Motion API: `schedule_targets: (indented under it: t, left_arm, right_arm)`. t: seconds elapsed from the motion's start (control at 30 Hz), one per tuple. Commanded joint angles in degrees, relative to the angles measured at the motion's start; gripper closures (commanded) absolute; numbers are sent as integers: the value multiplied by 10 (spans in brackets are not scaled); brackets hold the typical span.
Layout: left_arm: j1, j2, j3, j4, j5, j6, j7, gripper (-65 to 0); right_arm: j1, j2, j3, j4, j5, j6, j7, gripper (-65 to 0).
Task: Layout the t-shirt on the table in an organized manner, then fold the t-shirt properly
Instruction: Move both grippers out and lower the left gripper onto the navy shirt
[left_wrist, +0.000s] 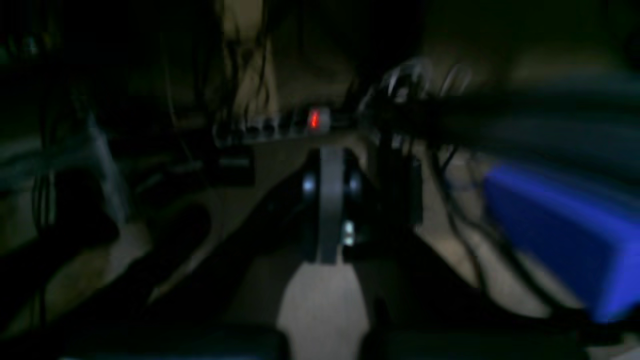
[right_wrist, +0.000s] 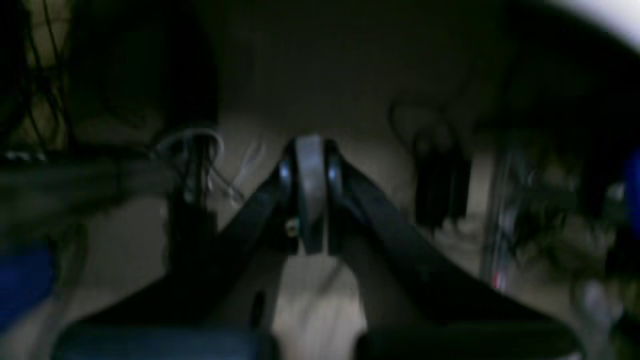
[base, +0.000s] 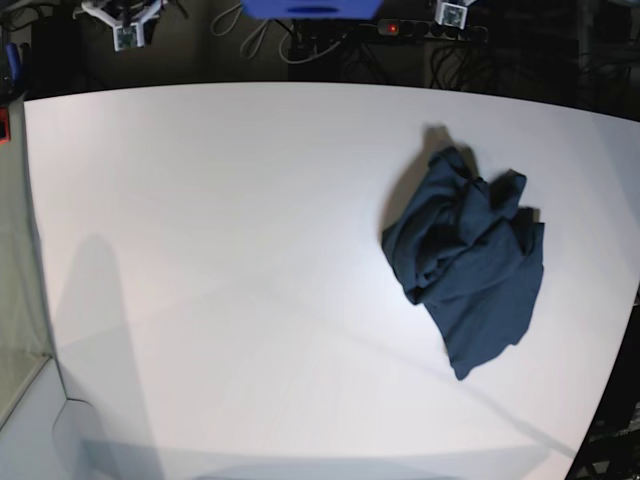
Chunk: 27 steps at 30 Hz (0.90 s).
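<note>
White and smooth, the large matte tabletop (base: 220, 260) fills the base view almost edge to edge, its far edge curving against a dark background strung with cables. On its right part lies the dark navy-blue cloth t-shirt (base: 468, 268), crumpled into a heap with folds bunched at its upper end and a flatter flap trailing toward the near right edge. It casts a small shadow on its far-left side. Both grippers show partly at the top edge of this view, beyond the table; only soft grey shadows cross the near part of the table.

From the left wrist camera, everything is dim and blurred. The left gripper (left_wrist: 330, 205) sits in the middle of the frame, its two dark fingers pressed together around a grey central strip, with nothing between them. Beyond it runs a power strip with a red light (left_wrist: 314, 119) among tangled black cables, and a bright blue box (left_wrist: 565, 235) stands to the right.

From the right wrist camera, equally dark, the right gripper (right_wrist: 311, 195) is likewise clenched on nothing, its black fingers meeting at a grey strip. Pale floor and loose wires lie behind it. The t-shirt appears in neither wrist view.
</note>
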Motion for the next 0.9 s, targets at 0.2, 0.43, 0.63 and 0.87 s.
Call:
schedule_targets:
  t: [0.2,0.43,0.63,0.87]
  left_arm:
    - [45,2,-21,175,-1,1,-11,-1]
    - [4,26,-82,197,-7,0,-11,-3]
    - [-39,29,-144,198,-124,-2,-10,-4]
    - [-119,27,-244,198,-215,-2,92,-22]
  right_arm:
    - [-3,1,-5,161,1,2,-53,0]
    - [65,2,-40,178,1,2,-60,0]
    - [115,0,-65,180,1,2,-59,0]
    - [183,-1,-110,179,1,2,-85,-54]
